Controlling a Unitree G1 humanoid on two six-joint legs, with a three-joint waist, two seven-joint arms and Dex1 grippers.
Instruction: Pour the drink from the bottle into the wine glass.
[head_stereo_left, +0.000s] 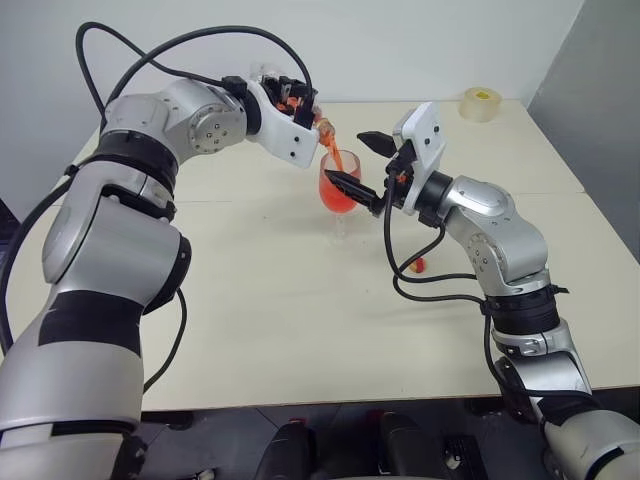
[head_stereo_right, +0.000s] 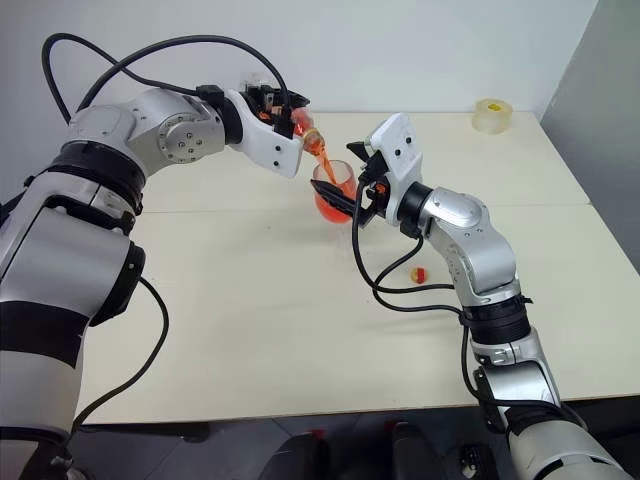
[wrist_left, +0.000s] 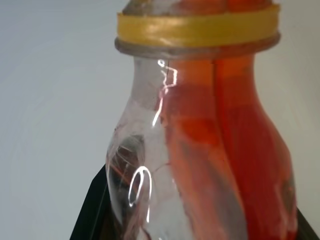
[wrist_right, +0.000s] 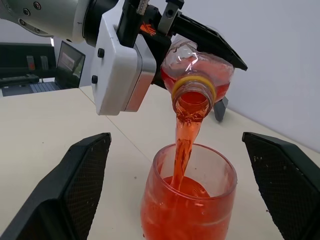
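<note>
Left gripper (wrist_right: 200, 37): you have it clamped on the tilted bottle (wrist_right: 197, 75).
Drink (wrist_right: 184, 140): streaming into the wine glass (wrist_right: 190, 200).
Right gripper (wrist_right: 187, 185): spread wide, flanking the glass.

Left tool (head_stereo_right: 287, 113) tips bottle (head_stereo_right: 308, 133) over wine glass (head_stereo_right: 334, 194).

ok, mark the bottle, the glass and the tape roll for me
bottle (wrist_right: 197, 75), right wrist view, clear shoulder above the neck ring
glass (wrist_right: 192, 210), right wrist view, front wall of the bowl
tape roll (head_stereo_left: 481, 103), left eye view, outer side wall
</note>
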